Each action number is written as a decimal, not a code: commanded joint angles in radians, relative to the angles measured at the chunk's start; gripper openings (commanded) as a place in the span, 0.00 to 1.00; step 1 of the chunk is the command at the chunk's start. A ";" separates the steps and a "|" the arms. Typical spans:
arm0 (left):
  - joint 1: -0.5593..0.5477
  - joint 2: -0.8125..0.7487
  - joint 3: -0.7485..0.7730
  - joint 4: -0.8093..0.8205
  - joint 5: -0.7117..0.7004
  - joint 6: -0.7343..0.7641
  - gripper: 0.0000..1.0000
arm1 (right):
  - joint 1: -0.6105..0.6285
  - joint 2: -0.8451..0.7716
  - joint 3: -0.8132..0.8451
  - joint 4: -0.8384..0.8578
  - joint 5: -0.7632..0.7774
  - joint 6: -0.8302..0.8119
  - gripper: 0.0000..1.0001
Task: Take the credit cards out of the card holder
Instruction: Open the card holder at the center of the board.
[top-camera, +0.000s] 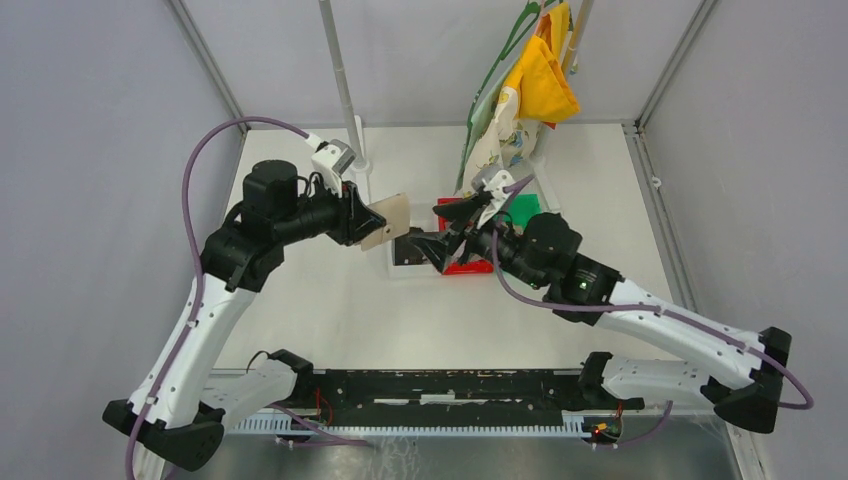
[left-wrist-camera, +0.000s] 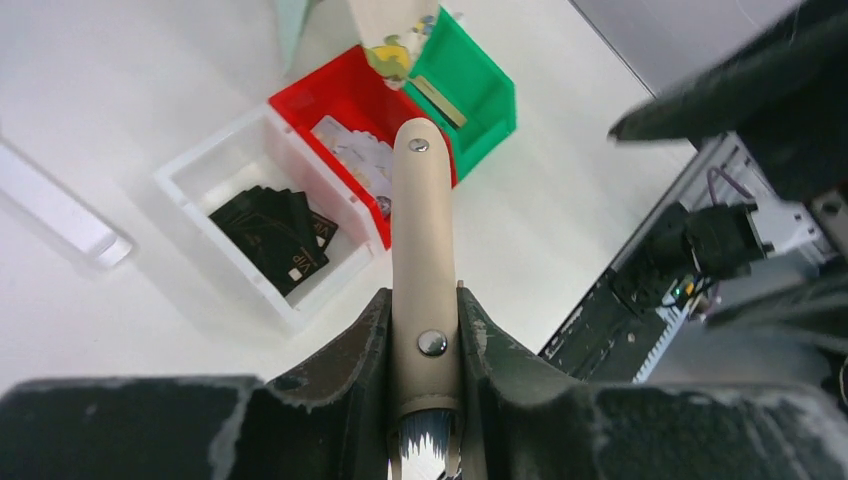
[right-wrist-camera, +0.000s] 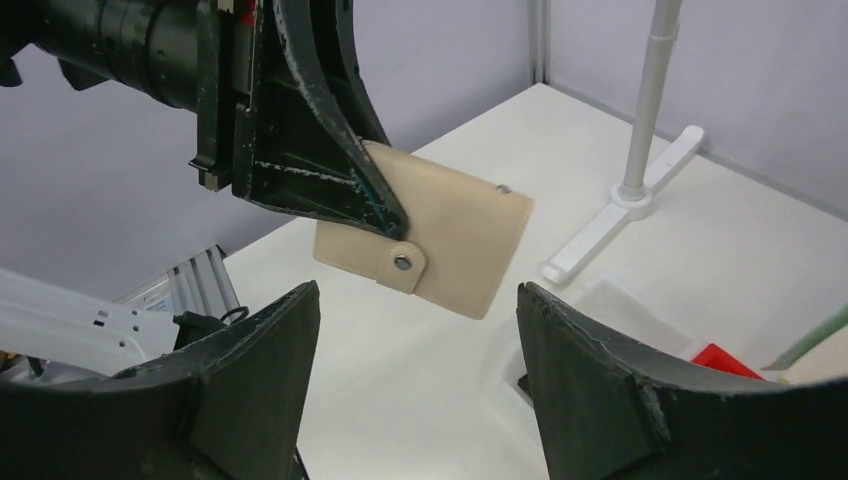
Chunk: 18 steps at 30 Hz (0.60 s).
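Holding the card holder (top-camera: 386, 221) in the air above the worktop (top-camera: 330, 320), the left tool (left-wrist-camera: 425, 300) is clenched on it, one finger pressing each flat side. The card holder is tan and looks folded shut. From the left wrist view it is seen edge-on, pointing away from the tool toward the boxes. From the right wrist view its flat side shows, with the small strap tab (right-wrist-camera: 403, 262) and its metal stud just beside the tip of the left tool. If any card is inside it, I cannot tell.

The right tool (right-wrist-camera: 415, 300) is released, its two fingers standing wide apart with nothing between them. It faces the card holder and is near it but does not touch it.

Three small boxes stand side by side on the worktop below the two tools. The white box (left-wrist-camera: 205, 165) has some black cards (left-wrist-camera: 272, 232) in it. The red box (left-wrist-camera: 330, 95) next to it has small, pale, crumpled-looking things in it. The green box (left-wrist-camera: 480, 95) is to the right of the red one. A white stand (top-camera: 345, 100) rises at the back of the worktop, and yellow and white cloths (top-camera: 535, 75) hang at the back right.
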 joint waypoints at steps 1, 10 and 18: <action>0.024 -0.011 0.001 0.138 -0.137 -0.170 0.02 | 0.057 0.112 0.050 0.107 0.156 0.038 0.76; 0.047 -0.045 -0.011 0.176 -0.118 -0.254 0.02 | 0.104 0.261 0.173 0.141 0.200 0.017 0.71; 0.052 -0.045 -0.012 0.182 -0.115 -0.273 0.02 | 0.159 0.358 0.245 0.137 0.399 -0.022 0.62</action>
